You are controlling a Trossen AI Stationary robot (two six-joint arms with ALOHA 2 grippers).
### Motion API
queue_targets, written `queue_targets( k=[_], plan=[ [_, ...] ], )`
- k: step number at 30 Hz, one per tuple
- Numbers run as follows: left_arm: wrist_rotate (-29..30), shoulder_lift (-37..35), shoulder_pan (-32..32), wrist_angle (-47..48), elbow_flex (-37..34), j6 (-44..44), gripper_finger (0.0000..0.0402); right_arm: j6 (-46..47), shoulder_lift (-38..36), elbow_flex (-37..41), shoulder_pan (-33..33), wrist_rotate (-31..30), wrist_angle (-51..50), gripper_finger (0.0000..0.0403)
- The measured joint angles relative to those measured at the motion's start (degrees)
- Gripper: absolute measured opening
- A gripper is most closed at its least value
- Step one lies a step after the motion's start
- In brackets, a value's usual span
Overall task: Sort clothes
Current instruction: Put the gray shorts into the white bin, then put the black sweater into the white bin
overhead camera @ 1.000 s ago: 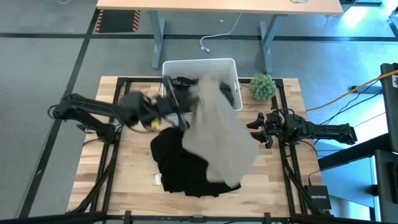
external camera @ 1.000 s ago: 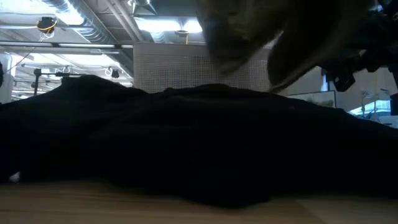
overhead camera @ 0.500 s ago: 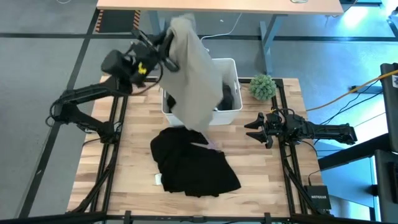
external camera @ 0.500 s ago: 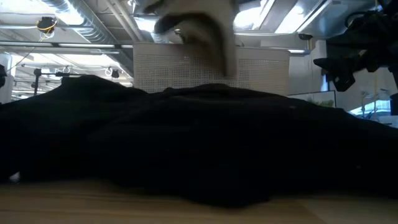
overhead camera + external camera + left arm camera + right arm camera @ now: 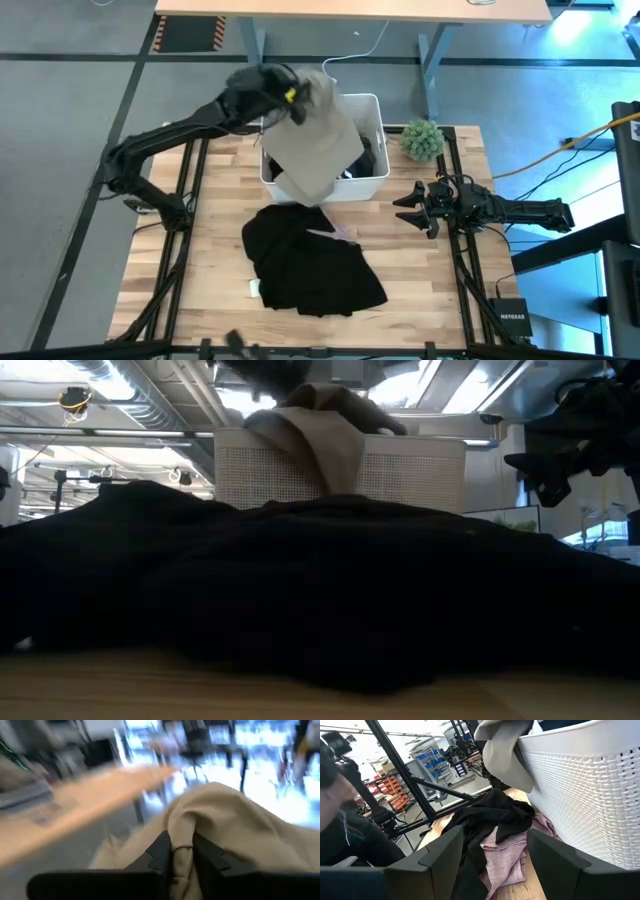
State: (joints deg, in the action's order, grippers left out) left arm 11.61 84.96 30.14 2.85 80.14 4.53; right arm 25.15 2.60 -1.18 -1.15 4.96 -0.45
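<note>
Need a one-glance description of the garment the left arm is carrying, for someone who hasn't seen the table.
Start at the white bin at the far edge of the wooden table. The khaki-beige garment hangs over the bin's left part, pinched in the left gripper and draping over the front rim. It is the only pale cloth off the table; the black garment and the pink one lie flat in front.

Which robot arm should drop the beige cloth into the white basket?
The left. Its gripper is already pinched on the khaki-beige garment, which hangs over the white bin. The right gripper waits open beside the bin, holding nothing.
</note>
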Motion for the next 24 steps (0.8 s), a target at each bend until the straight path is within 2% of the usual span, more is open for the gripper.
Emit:
queue_targets(
  k=[2, 6, 11, 15, 19, 24],
  plan=[
    [-2.47, 2.73, -0.01, 4.12, 0.0, -0.7, 0.0061, 0.0, 0.0, 0.01, 0.0, -0.01, -0.02, 0.0237],
    [-2.93, 6.95, -0.03, 9.36, -0.04, -1.72, 0.0092, 0.0, -0.01, 0.0, 0.02, -0.01, -0.02, 0.0237],
    [-4.43, 8.27, 0.01, 15.02, 1.39, -3.25, 0.0135, 0.0, -0.01, 0.01, 0.0, 0.01, -0.02, 0.0237],
    [-5.98, 8.27, 0.05, 23.4, 5.81, -3.69, 0.0178, 0.0, 0.0, 0.0, 0.01, 0.0, -0.02, 0.0237],
    [-4.54, 8.25, 0.06, 32.8, 12.01, -4.46, 0.0217, 0.0, -0.01, 0.01, 0.0, 0.0, -0.02, 0.0237],
    [-4.17, 5.61, -0.69, 40.32, 17.77, -5.08, 0.0232, 0.0, 0.01, 0.01, 0.0, -0.01, -0.02, 0.0237]
  ],
)
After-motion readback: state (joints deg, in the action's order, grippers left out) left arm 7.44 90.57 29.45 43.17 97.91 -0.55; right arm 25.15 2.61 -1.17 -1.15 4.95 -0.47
